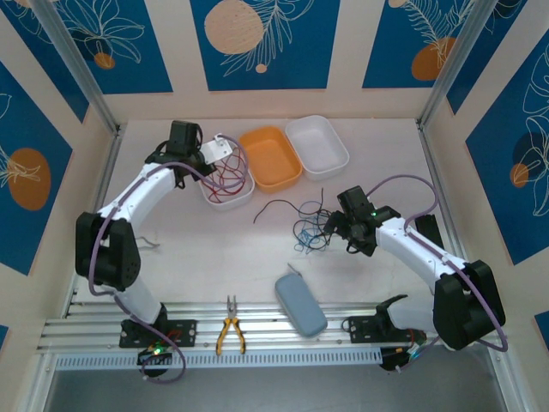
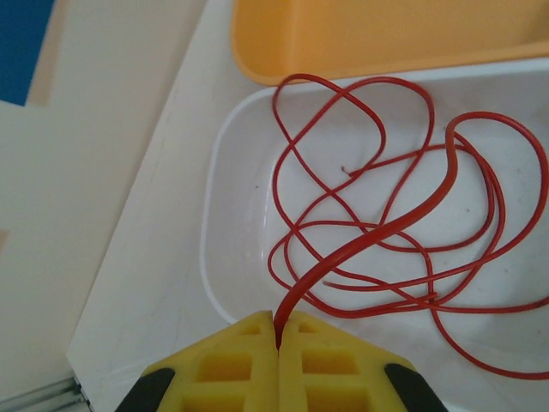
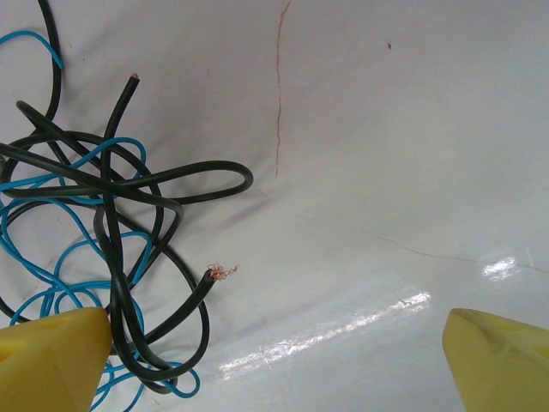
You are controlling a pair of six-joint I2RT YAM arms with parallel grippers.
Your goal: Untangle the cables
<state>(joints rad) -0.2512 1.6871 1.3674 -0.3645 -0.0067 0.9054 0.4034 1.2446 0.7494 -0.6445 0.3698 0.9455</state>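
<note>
The left jaws are shut tight on one end of the red cable [image 2: 360, 246]. The two yellow fingertips [image 2: 232, 369] press together with the cable coming up from between them. The rest of the red cable lies in big loose loops inside a white tray [image 2: 214, 257]. An orange tray [image 2: 369, 34] sits right beside the white tray, touching it. From above, a second white tray [image 1: 319, 148] sits on the other side of the orange one.

The right jaws are wide apart and hold nothing. They hang low over the worktop [image 3: 386, 172]. One yellow fingertip [image 3: 51, 356] is just beside a messy knot of cables. In the knot, the black cable [image 3: 129, 189] loops over and under the blue cable [image 3: 51, 257]. One black end has bare copper showing. From above, the knot lies near the middle of the worktop, well apart from the trays, and a loose bit of black cable trails out toward the trays.

Near the front edge lie yellow pliers [image 1: 230, 333] and a grey-blue case [image 1: 300, 305].
</note>
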